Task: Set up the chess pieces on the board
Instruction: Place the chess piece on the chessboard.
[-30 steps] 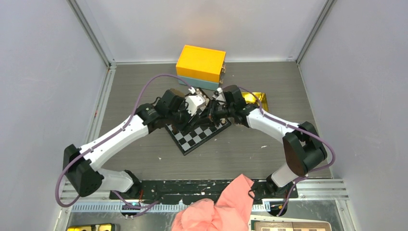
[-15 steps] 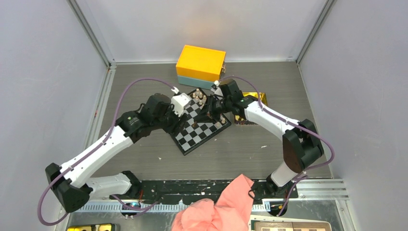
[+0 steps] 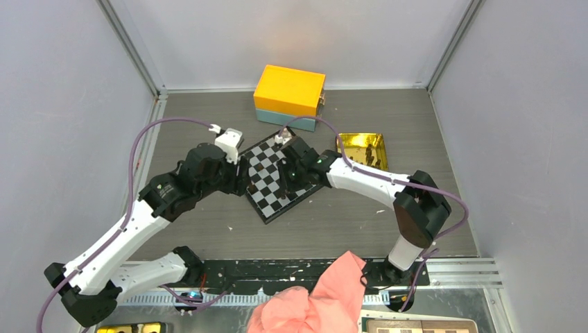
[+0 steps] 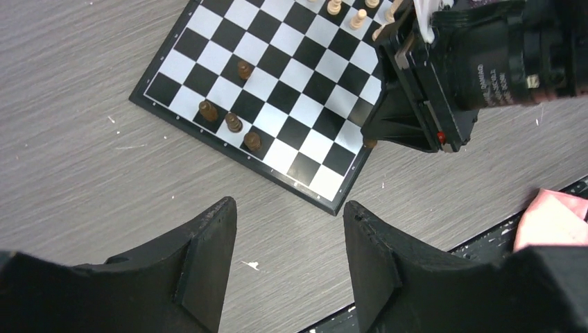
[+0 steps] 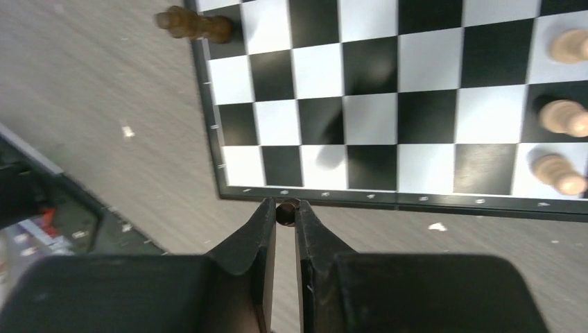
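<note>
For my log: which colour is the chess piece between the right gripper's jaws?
The chess piece is dark brown, best seen in the right wrist view.

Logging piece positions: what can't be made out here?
Right wrist: the dark piece in the right claw, mostly hidden by its fingers; kind unclear. Light pieces cut off by the right edge.
Left wrist: right claw covers upper-right squares of the board.
Top: pieces too small; right arm overlaps the board.
</note>
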Robot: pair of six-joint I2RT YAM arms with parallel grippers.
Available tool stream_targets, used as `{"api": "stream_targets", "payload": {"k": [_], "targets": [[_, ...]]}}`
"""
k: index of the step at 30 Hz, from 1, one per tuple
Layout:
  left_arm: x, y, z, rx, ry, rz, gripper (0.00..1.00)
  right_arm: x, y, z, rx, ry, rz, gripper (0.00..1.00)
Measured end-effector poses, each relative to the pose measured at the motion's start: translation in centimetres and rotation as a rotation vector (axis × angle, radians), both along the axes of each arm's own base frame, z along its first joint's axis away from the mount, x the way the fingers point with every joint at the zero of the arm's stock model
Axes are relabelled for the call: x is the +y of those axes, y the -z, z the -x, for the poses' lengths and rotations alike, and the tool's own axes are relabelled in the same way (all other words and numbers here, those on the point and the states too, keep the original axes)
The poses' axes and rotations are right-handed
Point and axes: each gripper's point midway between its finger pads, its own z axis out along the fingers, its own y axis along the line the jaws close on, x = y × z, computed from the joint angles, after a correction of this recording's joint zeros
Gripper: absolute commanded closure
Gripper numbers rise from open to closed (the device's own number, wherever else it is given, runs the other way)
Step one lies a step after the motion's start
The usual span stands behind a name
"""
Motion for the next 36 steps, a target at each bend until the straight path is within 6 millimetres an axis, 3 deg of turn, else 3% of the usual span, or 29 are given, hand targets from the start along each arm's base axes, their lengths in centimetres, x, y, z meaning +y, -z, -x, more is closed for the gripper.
{"api": "stream_targets", "payload": {"k": [7,13,20,36], "targets": [[1.4,1.2,0.6,0.013,-0.077,0.014,0.41,-0.8,2.6,-1.7,-0.204,-0.007,0.137,0.99],[2.1,1.4,0.7,0.013,-0.129,0.031,0.42,0.2,4.8,-2.7,-0.304,-0.033,0.176,0.99],[2.5,1.6,0.6,0.014,-0.168,0.032,0.43,2.7,4.7,-3.0,-0.387,-0.062,0.134,0.99],[3.2,1.9,0.2,0.002,-0.205,0.005,0.43,4.9,4.8,-1.4,-0.441,-0.11,0.088,0.99]]}}
